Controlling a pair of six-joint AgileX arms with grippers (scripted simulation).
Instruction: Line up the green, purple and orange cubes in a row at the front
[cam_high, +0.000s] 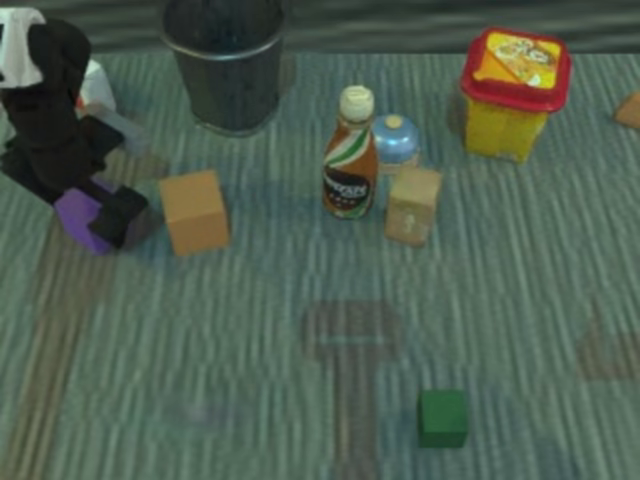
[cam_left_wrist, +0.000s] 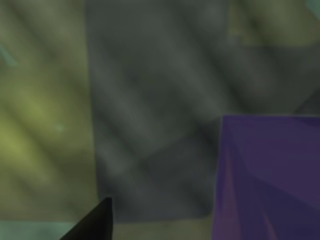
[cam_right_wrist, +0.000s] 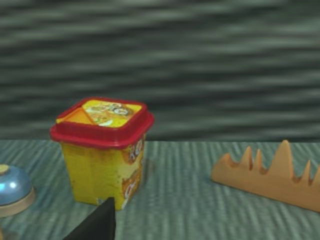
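Observation:
The violet-purple cube (cam_high: 82, 217) lies at the left of the table, with my left gripper (cam_high: 100, 215) lowered over it. Its dark finger (cam_high: 125, 212) stands at the cube's right side. In the left wrist view the purple cube (cam_left_wrist: 270, 175) fills one side, and a clear gap separates it from the one visible fingertip (cam_left_wrist: 97, 222), so the gripper is open. Just right of it stands the light orange cube (cam_high: 195, 212). The small dark green cube (cam_high: 442, 418) sits near the front, right of centre. My right arm is outside the top view; only one fingertip (cam_right_wrist: 97, 222) shows.
A dark metal bucket (cam_high: 228, 60) stands at the back. A brown bottle (cam_high: 350, 155), a blue bell (cam_high: 396, 140) and a tan wooden block (cam_high: 413, 205) cluster mid-table. A yellow tub with a red lid (cam_high: 513, 92) and a jagged orange piece (cam_right_wrist: 270, 175) are back right.

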